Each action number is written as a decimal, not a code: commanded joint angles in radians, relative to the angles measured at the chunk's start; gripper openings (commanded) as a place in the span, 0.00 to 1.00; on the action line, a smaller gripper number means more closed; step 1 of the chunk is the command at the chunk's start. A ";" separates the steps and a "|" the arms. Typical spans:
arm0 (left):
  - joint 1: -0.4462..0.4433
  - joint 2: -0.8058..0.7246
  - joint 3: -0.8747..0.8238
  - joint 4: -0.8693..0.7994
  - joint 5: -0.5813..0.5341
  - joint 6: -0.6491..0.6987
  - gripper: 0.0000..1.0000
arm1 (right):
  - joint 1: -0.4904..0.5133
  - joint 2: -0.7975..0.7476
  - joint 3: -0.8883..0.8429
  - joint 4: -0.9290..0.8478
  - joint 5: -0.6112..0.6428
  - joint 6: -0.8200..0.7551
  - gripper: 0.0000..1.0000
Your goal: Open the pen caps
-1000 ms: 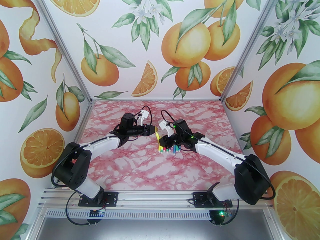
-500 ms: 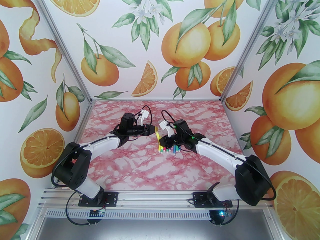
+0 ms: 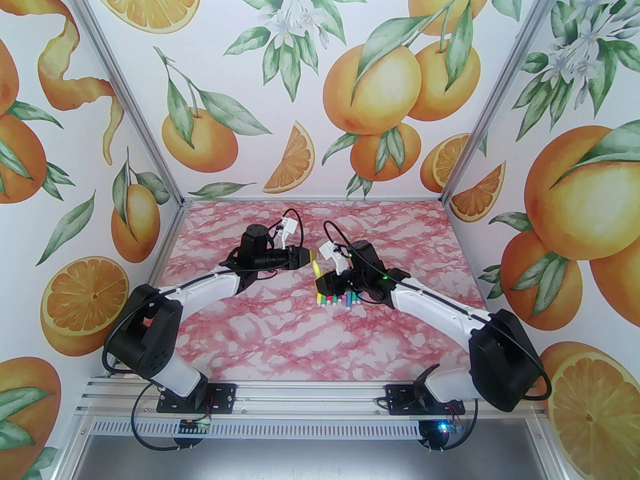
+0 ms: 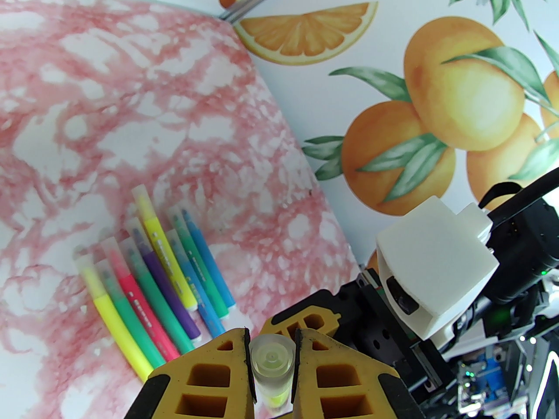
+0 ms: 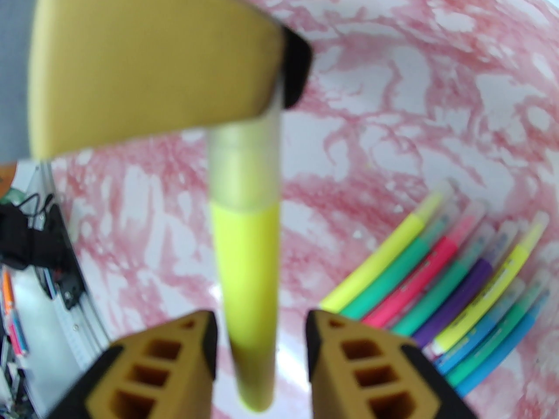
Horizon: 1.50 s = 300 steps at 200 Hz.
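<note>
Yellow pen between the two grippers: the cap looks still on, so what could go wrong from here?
1. The right gripper stands open around the yellow pen, so the pen hangs by its cap alone, pinched in the left gripper; the body may slip out and drop onto the table near the other pens.
2. The cap is still seated on the body; with nothing gripping the body, pulling would likely not separate them.
</note>
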 commanded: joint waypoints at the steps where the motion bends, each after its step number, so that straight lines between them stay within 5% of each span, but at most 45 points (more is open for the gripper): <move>1: -0.003 0.003 0.044 0.040 0.004 -0.013 0.00 | 0.005 -0.001 -0.013 0.046 0.009 0.007 0.34; 79: 0.045 -0.024 0.020 0.047 -0.113 -0.062 0.00 | 0.006 -0.018 -0.033 0.014 -0.009 -0.017 0.00; 144: 0.097 -0.055 0.023 0.006 -0.265 -0.120 0.00 | 0.006 -0.068 -0.117 0.026 -0.039 -0.027 0.00; 224: 0.139 -0.022 0.040 0.071 -0.278 -0.267 0.00 | 0.006 -0.111 -0.186 0.076 -0.060 -0.036 0.00; 259: 0.139 -0.043 0.115 -0.133 -0.299 -0.115 0.00 | 0.003 -0.138 -0.190 0.080 -0.005 -0.028 0.00; 300: 0.141 -0.067 0.225 -0.531 -0.446 0.169 0.00 | -0.044 -0.142 -0.142 0.005 0.221 -0.023 0.00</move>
